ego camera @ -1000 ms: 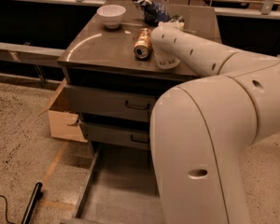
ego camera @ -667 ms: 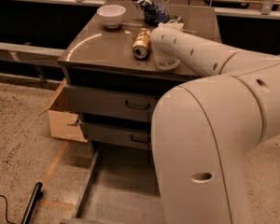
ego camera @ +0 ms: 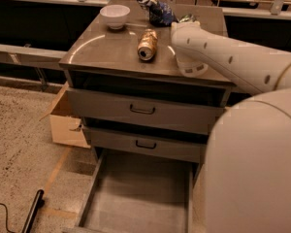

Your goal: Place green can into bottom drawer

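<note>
Arm end has shifted slightly toward the back right of the counter (ego camera: 102, 52). The gripper (ego camera: 183, 29) is now at the green can (ego camera: 188, 18), which sits there mostly hidden. Whether it grips, I cannot tell. Bottom drawer (ego camera: 136, 198) stands open; the pick looks under way.

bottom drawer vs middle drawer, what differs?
The bottom drawer is pulled far out, floor exposed; the middle drawer barely, inside hidden. Middle drawer's black handle shows; bottom drawer's front is off-frame. Both grey metal. The gripper is by the green can at the cabinet top's back right, mostly behind the arm.
</note>
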`<state>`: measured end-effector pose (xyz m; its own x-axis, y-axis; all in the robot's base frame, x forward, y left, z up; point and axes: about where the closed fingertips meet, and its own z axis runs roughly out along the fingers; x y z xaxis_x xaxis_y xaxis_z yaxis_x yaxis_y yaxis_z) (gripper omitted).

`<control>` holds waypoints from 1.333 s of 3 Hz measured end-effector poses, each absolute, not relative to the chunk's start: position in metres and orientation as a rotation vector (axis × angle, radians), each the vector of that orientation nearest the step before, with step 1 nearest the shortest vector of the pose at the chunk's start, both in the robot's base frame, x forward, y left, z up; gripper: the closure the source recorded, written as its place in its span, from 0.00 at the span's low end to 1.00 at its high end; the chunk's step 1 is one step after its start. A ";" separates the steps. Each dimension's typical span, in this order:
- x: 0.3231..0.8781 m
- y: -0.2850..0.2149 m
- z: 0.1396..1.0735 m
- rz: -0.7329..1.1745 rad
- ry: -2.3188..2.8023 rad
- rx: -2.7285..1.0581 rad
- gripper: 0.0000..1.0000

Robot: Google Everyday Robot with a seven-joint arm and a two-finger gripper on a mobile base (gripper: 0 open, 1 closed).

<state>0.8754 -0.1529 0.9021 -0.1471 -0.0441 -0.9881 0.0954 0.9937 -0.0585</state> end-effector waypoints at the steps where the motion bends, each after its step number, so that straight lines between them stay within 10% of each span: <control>1: 0.834 -0.154 0.910 -0.020 1.715 -0.064 1.00; 4: 0.796 -0.167 0.947 0.225 1.622 -0.326 1.00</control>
<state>0.7963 -0.1674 0.9467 -0.0568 -0.0746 -0.9956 -0.3424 0.9382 -0.0507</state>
